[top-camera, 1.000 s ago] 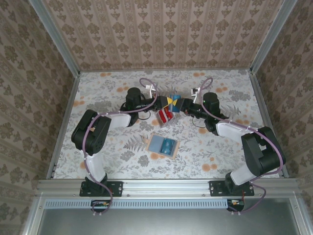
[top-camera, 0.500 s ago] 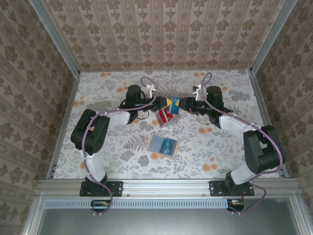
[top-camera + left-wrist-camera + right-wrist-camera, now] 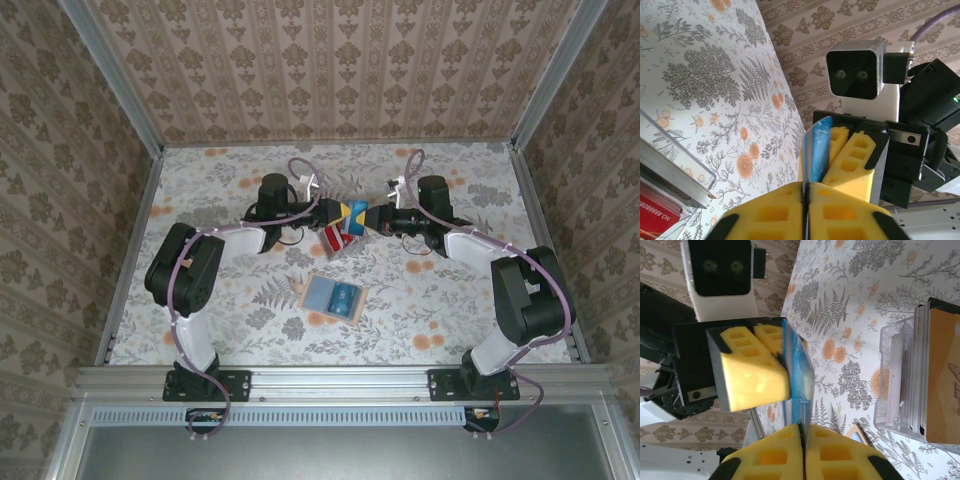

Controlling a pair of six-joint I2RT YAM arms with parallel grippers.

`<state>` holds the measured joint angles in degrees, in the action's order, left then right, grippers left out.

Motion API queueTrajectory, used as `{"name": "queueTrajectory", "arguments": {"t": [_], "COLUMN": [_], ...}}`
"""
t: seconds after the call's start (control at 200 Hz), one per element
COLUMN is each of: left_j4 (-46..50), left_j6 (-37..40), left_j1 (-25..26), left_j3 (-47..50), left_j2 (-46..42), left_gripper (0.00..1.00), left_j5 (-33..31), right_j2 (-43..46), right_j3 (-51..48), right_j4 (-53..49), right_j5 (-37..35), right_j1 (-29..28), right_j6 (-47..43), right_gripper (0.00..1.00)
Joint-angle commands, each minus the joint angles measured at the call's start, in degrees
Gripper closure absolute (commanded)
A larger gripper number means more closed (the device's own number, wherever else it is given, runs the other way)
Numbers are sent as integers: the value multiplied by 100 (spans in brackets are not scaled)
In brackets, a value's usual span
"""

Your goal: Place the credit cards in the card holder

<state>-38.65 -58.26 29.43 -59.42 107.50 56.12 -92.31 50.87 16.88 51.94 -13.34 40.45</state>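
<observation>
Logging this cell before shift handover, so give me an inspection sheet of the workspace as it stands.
Surface: floral-print table, no spills seen.
Job's things: blue card held flat above the table; red cards in a clear box; card holder lying open nearer the arm bases, apart from the box.
Clutter: nothing seen.
Grippers: left gripper and right gripper both shut on the blue card, from opposite ends.
Cables: purple cables loop along each arm, off the cards.
Surroundings: patterned walls, aluminium frame.
</observation>
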Motion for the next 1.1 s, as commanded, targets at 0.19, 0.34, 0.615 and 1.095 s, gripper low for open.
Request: {"name": "queueTrajectory", "arguments": {"t": [0.19, 0.34, 0.615, 1.095], "left_j4": [772, 2598, 5046, 4897], "left_j6": [611, 1958, 3610, 3531], "left_j1": [-289, -490, -532, -544], "left_j3": [173, 291, 620, 941], "left_j2": [-326, -782, -1791, -1346], "left_gripper": [77, 76, 76, 76], "left_j5": [-145, -593, -2501, -2340], "right_j2": [515, 744, 1011, 1042], "right_j3": [-231, -530, -1163, -1219], "right_j4": [-682, -1024, -1318, -2767], "right_j5": [-666, -807, -1162, -3058], "right_j1": [-65, -316, -1252, -3188], "right_j6": [-163, -230, -182, -543], "right_gripper": [98, 97, 96, 97]}}
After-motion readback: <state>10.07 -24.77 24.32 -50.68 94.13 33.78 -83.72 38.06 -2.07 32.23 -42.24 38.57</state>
